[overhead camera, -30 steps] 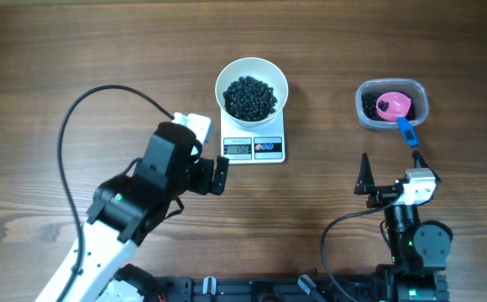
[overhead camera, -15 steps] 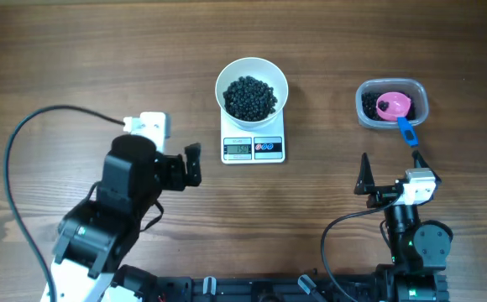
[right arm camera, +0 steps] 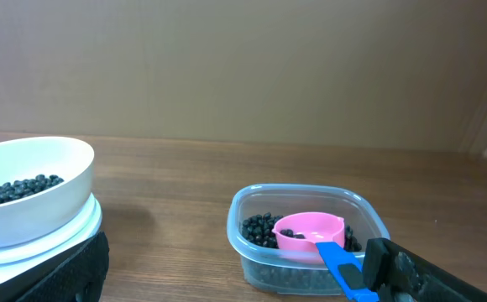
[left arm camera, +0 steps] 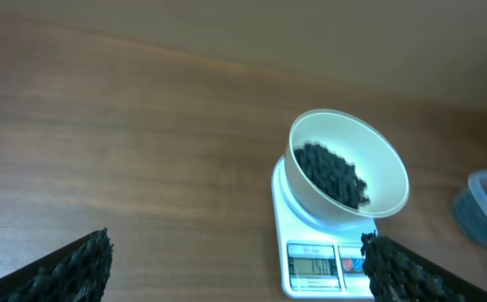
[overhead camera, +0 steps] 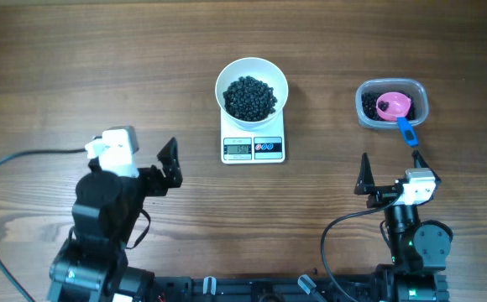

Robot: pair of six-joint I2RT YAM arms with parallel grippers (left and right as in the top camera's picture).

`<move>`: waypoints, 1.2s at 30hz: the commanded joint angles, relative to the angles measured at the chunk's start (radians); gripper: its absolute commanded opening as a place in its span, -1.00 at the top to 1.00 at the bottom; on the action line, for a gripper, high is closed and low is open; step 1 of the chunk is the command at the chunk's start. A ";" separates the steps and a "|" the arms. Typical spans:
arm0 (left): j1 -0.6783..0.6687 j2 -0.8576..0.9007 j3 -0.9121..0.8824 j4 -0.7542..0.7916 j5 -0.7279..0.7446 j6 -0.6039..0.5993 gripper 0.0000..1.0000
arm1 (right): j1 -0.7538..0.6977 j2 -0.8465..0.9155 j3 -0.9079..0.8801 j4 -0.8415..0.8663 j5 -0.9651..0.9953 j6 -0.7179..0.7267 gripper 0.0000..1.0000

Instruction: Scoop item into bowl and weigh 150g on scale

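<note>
Pulled back, my left gripper (overhead camera: 166, 161) hangs open and empty; my right gripper (overhead camera: 390, 172) is open too. Tiny black beads (overhead camera: 250, 98) sit in the round white bowl (overhead camera: 221, 84) on the small white scale (overhead camera: 253, 148). Scooping looks done; next I check its number.

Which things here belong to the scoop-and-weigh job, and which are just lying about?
Part of the job:
- white bowl, standing on the scale
- black beads, heaped in the bowl, with more in the tub
- clear tub, holding the bead supply
- pink scoop with a blue handle, resting in the tub

Just lying about:
- nothing
</note>
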 commanded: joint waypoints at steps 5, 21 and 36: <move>0.127 -0.164 -0.154 0.130 0.094 -0.011 -1.00 | 0.007 -0.014 -0.002 0.001 0.006 -0.016 -0.99; 0.175 -0.442 -0.393 0.272 0.117 -0.008 -1.00 | 0.007 -0.014 -0.002 0.001 0.006 -0.016 -1.00; 0.248 -0.562 -0.498 0.370 0.129 -0.008 -1.00 | 0.007 -0.013 -0.002 0.001 0.006 -0.016 -0.99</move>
